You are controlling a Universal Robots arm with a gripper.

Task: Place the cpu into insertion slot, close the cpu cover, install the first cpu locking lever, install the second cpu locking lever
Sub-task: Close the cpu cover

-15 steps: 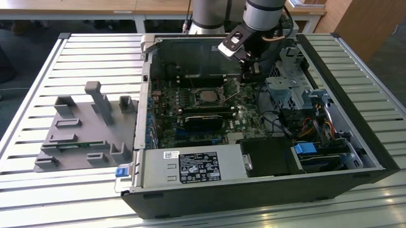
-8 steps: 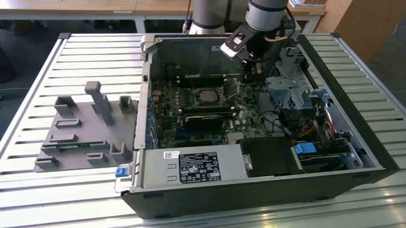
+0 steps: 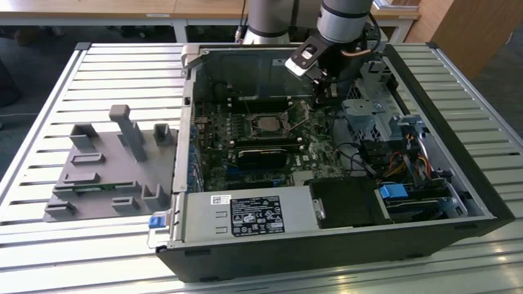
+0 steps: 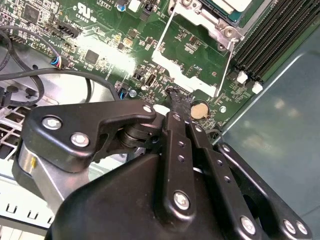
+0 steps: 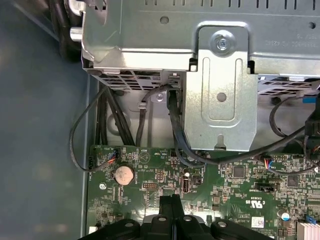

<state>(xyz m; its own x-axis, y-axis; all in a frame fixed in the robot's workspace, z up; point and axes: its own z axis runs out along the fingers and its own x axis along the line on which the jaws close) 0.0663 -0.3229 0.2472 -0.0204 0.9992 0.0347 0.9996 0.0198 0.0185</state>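
Observation:
The insertion slot sits on the green circuit board inside the open computer case. The cpu lies in it, with the silvery cpu cover still swung open. Two thin wire locking levers stand loose beside the socket; one lever sticks out slantwise in the exterior view. My gripper hangs over the board to the exterior view's right of the socket, close above a coin battery. Its black fingers are pressed together, shut on nothing; the gripper stays apart from the levers.
A metal drive cage with black cables stands close by the gripper. A labelled silver box fills the case's near side. A long black slot lies below the socket. A grey fixture tray rests on the slatted table.

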